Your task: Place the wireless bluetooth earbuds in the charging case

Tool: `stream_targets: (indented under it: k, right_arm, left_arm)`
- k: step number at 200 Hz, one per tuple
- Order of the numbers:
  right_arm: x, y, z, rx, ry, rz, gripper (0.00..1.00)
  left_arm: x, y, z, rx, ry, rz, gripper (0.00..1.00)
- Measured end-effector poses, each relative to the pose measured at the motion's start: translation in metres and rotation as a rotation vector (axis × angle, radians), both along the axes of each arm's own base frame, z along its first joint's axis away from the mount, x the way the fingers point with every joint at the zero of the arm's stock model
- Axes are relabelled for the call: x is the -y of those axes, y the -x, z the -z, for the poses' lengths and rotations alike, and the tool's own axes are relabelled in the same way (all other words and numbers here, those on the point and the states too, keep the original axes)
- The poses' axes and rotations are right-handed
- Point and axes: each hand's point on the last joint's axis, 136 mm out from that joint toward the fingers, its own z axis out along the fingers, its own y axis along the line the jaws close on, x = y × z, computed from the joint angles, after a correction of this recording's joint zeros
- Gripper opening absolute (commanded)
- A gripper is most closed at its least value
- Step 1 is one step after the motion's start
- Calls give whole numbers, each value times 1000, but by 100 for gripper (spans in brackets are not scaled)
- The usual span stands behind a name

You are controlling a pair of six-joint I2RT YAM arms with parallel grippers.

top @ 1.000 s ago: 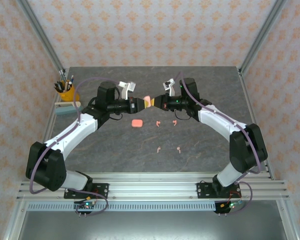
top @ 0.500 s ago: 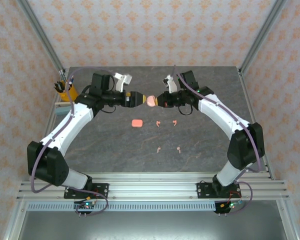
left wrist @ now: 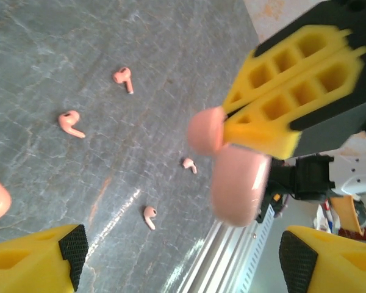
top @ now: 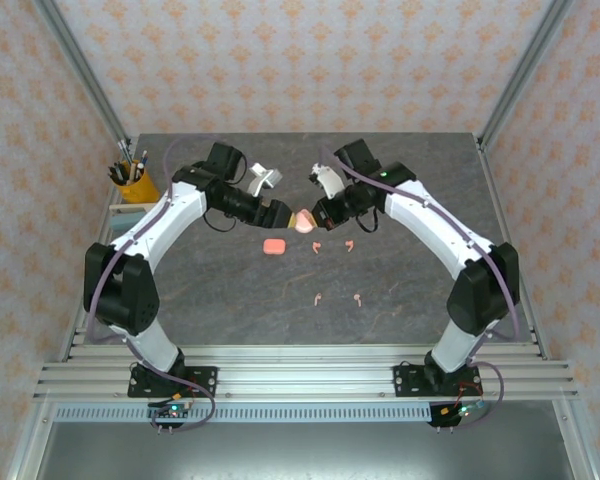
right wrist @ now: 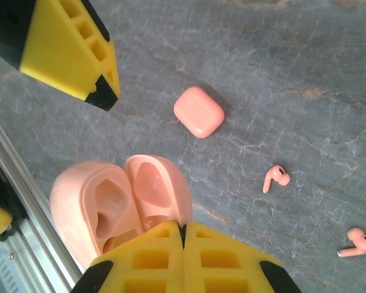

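The left gripper (left wrist: 183, 253) has let go. A second ago its tips were closed against the pink case together with the right arm's. Now its yellow fingers (left wrist: 43, 259) stand wide apart with nothing between them, drawn a little back from the case.

The right gripper (right wrist: 183, 244) has not changed its hold. Its two fingers are pressed flat together on the edge of the open charging case (right wrist: 122, 201), which hangs from them just beyond the left tips. The lid is swung open and both moulded wells look bare, though the inner part nearest the fingers is hidden, so I cannot be sure.

Both wrists have also come closer to the arm bases since then and now sit almost over the closed case (top: 274, 245). It lies flat on the table (top: 430, 290), just beneath and slightly to the left gripper's side of the held one.

The four earbuds (top: 318, 297) lie loose on the stone-patterned top, apart from every finger. Two are below the right gripper, just beside the closed case, and two are further on toward the arm bases. None has moved over the last second.

Well behind the left arm's elbow, a yellow pen cup (top: 132, 185) stands at the table's edge.
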Motion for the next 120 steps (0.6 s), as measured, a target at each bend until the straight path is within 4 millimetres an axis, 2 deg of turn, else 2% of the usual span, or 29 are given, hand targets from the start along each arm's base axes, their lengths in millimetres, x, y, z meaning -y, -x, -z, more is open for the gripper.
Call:
stream_targets:
  k: [44, 90, 120]
  right_arm:
    - [-4, 4, 13, -21, 39, -31, 0]
    - [-5, 3, 9, -13, 33, -32, 0]
    - [-5, 4, 8, -15, 26, -36, 0]
  left_arm:
    - [21, 19, -2, -23, 26, 110, 75]
    - [25, 26, 0, -52, 49, 144, 70]
    - [26, 28, -2, -55, 69, 157, 63]
